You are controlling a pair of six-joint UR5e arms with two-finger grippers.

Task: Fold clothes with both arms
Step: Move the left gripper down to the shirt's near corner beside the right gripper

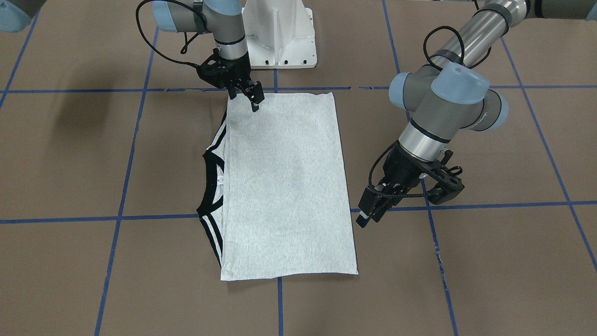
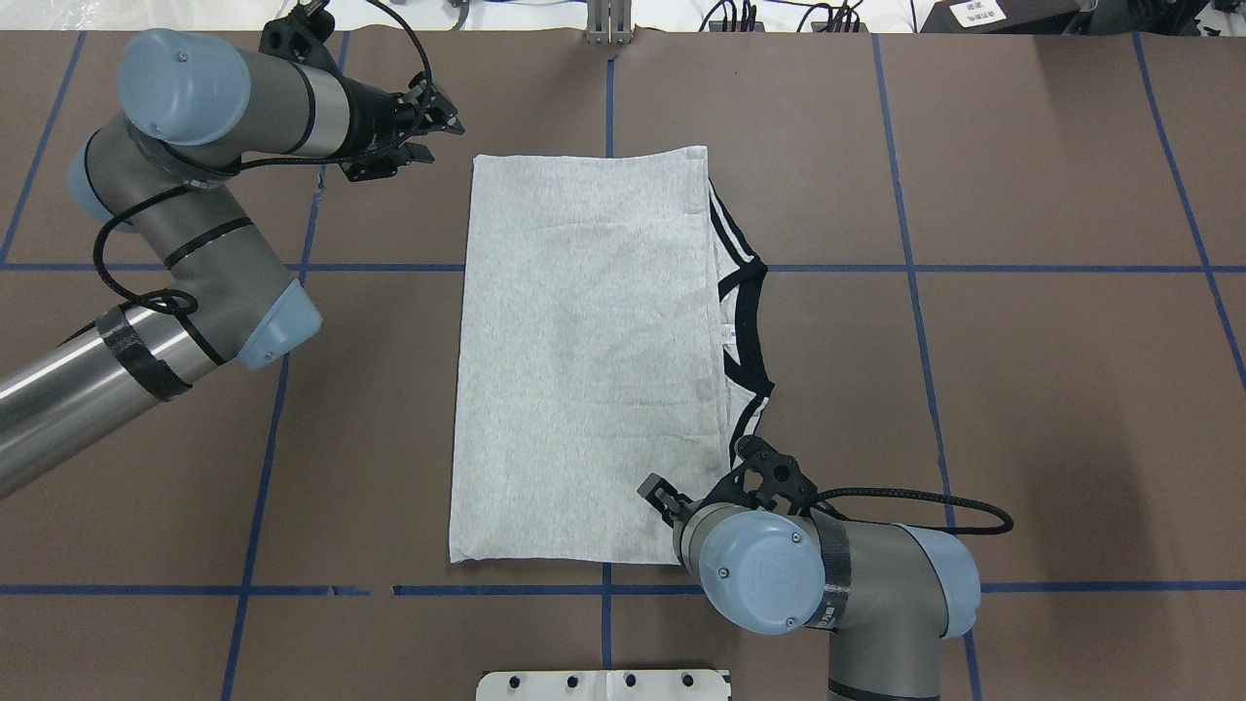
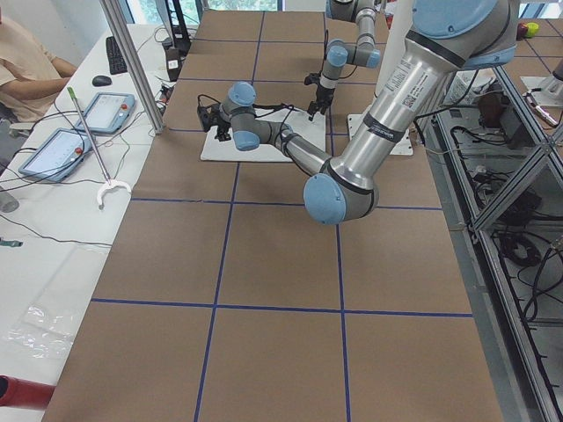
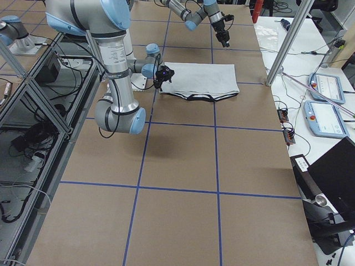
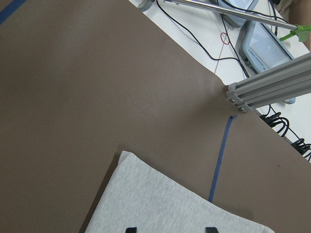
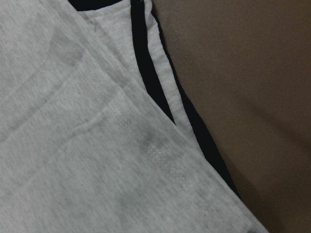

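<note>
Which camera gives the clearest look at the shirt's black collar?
The overhead exterior view: the collar curves out, unobstructed, from under the folded T-shirt. The front-facing view shows it almost as well, the right side view only small. The right wrist camera catches just black stripes; the left-side cameras miss it.

T-shirt (image 2: 584,360): light heather-grey, folded into a flat rectangle on the counter (image 2: 1022,389), plain side up. Black-striped collar and cuffs stick out along the long edge on the robot's right. Left gripper (image 1: 367,218): jaws apart, just off the far-left corner. Right gripper (image 1: 247,95): jaws apart, over the near-right corner.
</note>
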